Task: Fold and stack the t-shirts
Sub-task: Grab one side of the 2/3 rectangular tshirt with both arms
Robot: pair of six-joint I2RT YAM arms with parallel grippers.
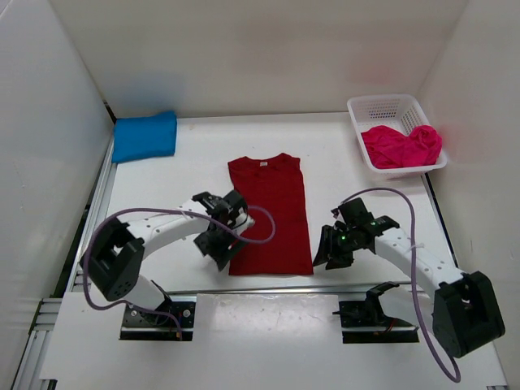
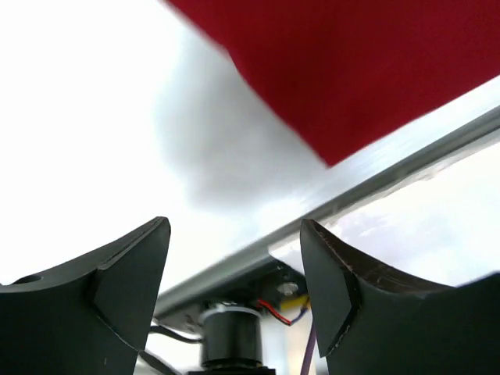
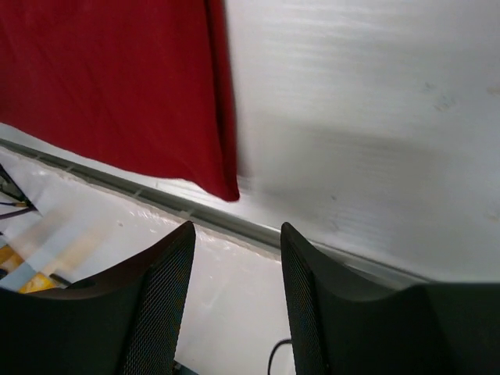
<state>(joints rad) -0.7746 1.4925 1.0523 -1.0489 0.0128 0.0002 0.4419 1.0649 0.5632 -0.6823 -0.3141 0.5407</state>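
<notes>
At back left of the white table (image 1: 341,154), pushed into the corner by the wall: blue t-shirt (image 1: 145,136), folded into a thick pad. Nearer the front: left gripper (image 1: 225,250), tipped down at the near left corner of the red t-shirt (image 1: 272,219), right by the hem edge. From the left wrist: jaws spread wide, with bare table, the metal rail (image 2: 367,176) of the near edge and a black motor mount with wires in the gap. Holds nothing; no cloth between the fingers (image 2: 129,266), red corner beyond the tips and apart from them. Mid-table: red t-shirt spread flat as a long rectangle. Lies with collar toward the back wall, sleeves tucked out of sight, hem toward the arms and close to the table's near edge. Just right of its near right corner, a little apart from the cloth: right gripper (image 1: 331,253), pointing down. From the right wrist: jaws parted, narrower than the left pair, empty. Grips nothing; red hem corner ahead and to the left of the tips, not touching. At back right, against the side wall: white mesh basket (image 1: 390,104), pink t-shirt (image 1: 402,145) crumpled inside, heaped up to the rim.
</notes>
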